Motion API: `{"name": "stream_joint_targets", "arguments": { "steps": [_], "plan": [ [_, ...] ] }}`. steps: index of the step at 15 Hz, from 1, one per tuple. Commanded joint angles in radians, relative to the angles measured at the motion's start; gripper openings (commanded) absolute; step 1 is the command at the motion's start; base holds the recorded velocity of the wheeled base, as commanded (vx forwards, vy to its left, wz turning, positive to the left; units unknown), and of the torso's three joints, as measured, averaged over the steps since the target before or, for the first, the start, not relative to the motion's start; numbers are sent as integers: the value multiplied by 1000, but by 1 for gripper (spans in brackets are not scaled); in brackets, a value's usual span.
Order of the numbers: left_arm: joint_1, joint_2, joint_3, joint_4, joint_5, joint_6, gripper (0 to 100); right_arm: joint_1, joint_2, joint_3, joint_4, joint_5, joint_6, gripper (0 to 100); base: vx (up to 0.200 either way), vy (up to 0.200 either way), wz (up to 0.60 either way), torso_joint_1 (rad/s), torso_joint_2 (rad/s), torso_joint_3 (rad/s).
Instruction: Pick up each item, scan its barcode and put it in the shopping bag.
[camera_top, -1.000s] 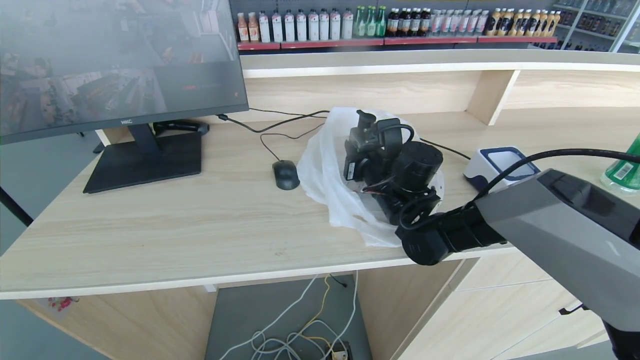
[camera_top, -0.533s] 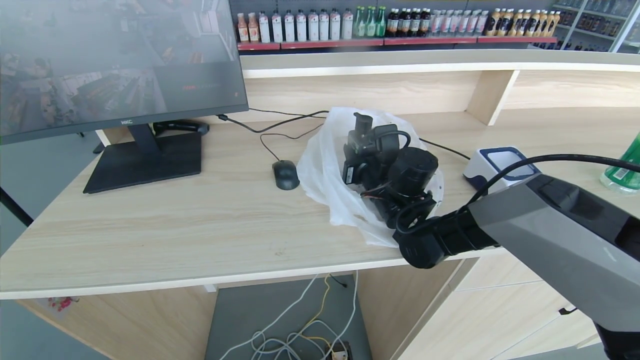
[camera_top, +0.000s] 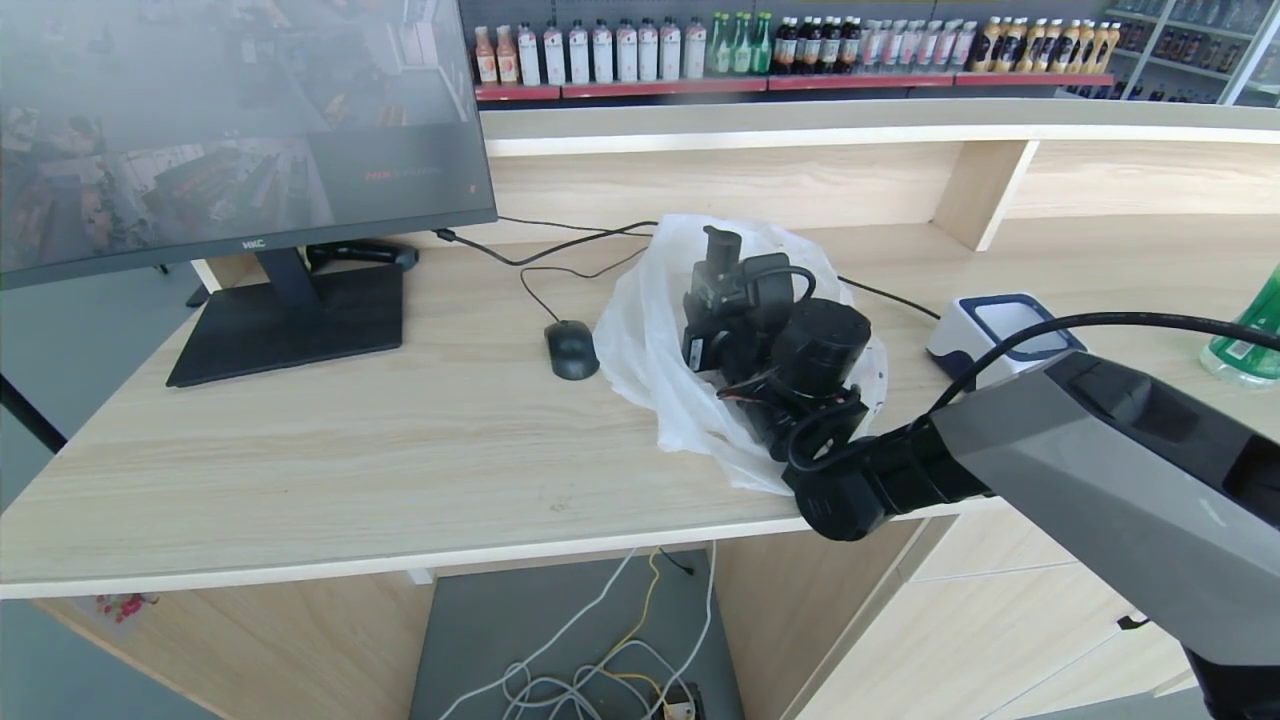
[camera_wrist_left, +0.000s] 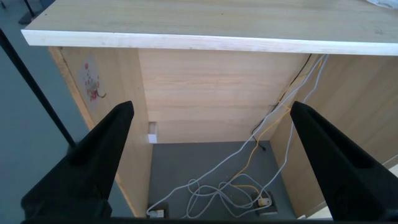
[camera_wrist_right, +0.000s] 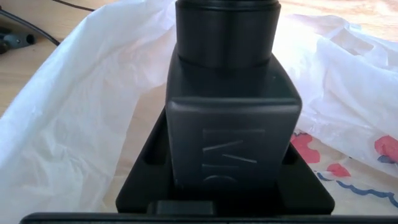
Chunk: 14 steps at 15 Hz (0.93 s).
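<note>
In the right wrist view a dark grey square bottle (camera_wrist_right: 231, 118) with a round black cap stands between the jaws, held over the open white shopping bag (camera_wrist_right: 74, 124). From the head view, my right gripper (camera_top: 722, 262) is over the mouth of the shopping bag (camera_top: 650, 340) at the middle of the counter, shut on the bottle. My left gripper (camera_wrist_left: 211, 162) hangs open below the counter's front edge, with nothing between its fingers. The barcode scanner (camera_top: 1000, 335) sits to the right of the bag. A green bottle (camera_top: 1245, 345) stands at the counter's far right.
A monitor (camera_top: 240, 130) on its black stand occupies the counter's left, with a mouse (camera_top: 572, 350) and cables beside the bag. A raised wooden ledge (camera_top: 800, 130) runs along the back. Cables (camera_wrist_left: 236, 180) lie under the counter.
My right arm has moved a little left and lower, bringing the bottle deeper over the bag. The left arm has not moved.
</note>
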Motion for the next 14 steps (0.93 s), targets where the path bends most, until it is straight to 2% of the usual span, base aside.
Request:
{"name": "stream_joint_targets", "arguments": {
  "steps": [1, 3, 4, 14],
  "plan": [
    [0, 0, 0, 0, 0, 0, 100, 1, 4, 0, 0, 0, 0, 0, 0, 0, 0, 0, 0, 0],
    [0, 0, 0, 0, 0, 0, 100, 0, 4, 3, 0, 0, 0, 0, 0, 0, 0, 0, 0, 0],
    [0, 0, 0, 0, 0, 0, 100, 0, 4, 3, 0, 0, 0, 100, 0, 0, 0, 0, 0, 0],
    [0, 0, 0, 0, 0, 0, 100, 14, -87, 6, -5, -1, -16, 100, 0, 0, 0, 0, 0, 0]
  ]
}}
